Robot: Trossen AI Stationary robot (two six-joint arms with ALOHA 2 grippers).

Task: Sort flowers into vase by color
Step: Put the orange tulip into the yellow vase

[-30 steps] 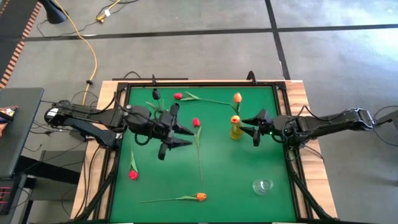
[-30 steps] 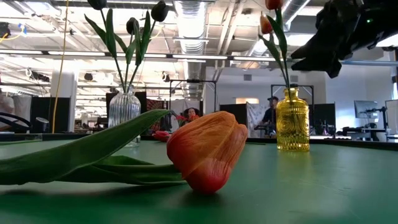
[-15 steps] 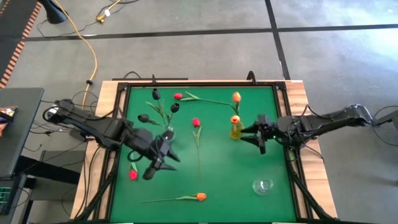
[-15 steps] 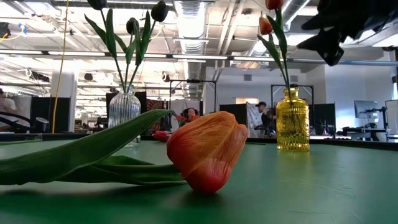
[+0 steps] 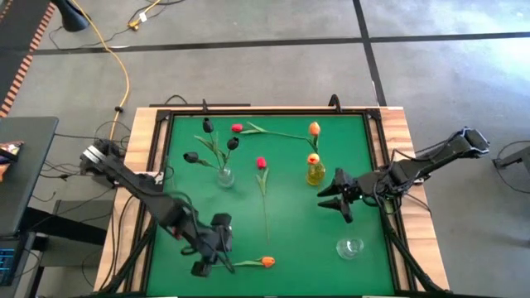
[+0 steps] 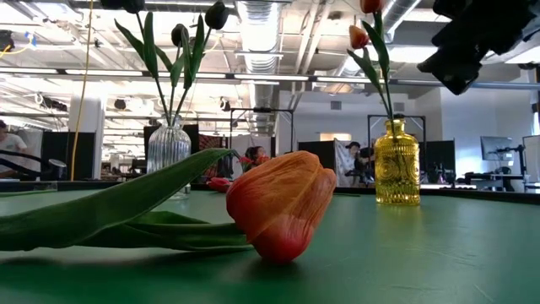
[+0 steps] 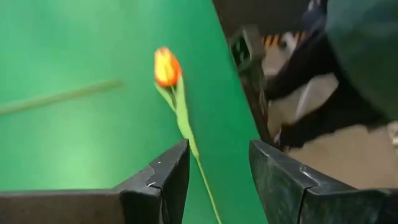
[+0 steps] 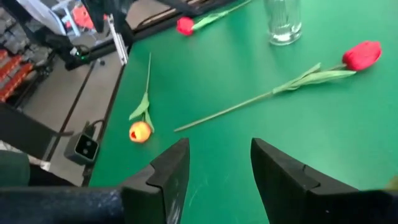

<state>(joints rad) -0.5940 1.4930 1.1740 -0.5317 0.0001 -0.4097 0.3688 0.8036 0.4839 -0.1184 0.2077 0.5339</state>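
Note:
An orange tulip (image 5: 266, 261) lies near the table's near edge, its stem running toward the left; it fills the low view (image 6: 283, 211). My left gripper (image 5: 212, 263) hovers open over that stem (image 7: 186, 124), one finger on either side, touching nothing. My right gripper (image 5: 330, 201) is open in the air, just nearer than the yellow vase (image 5: 314, 173), which holds two orange tulips. The clear ribbed vase (image 5: 224, 176) holds three black tulips. Three red tulips (image 5: 262, 163) (image 5: 237, 128) lie on the mat; two show in the right wrist view.
A small clear glass vase (image 5: 350, 247) stands near the right near corner. A black frame (image 5: 381, 124) rims the green mat. Bare mat lies between the near orange tulip and the glass vase. People and desks show in the room beyond the far edge.
My left gripper has swung from beside the clear ribbed vase toward the table's near edge and now hangs over the near orange tulip's stem. My right gripper has drawn away from the yellow vase toward the near edge. No flower has moved.

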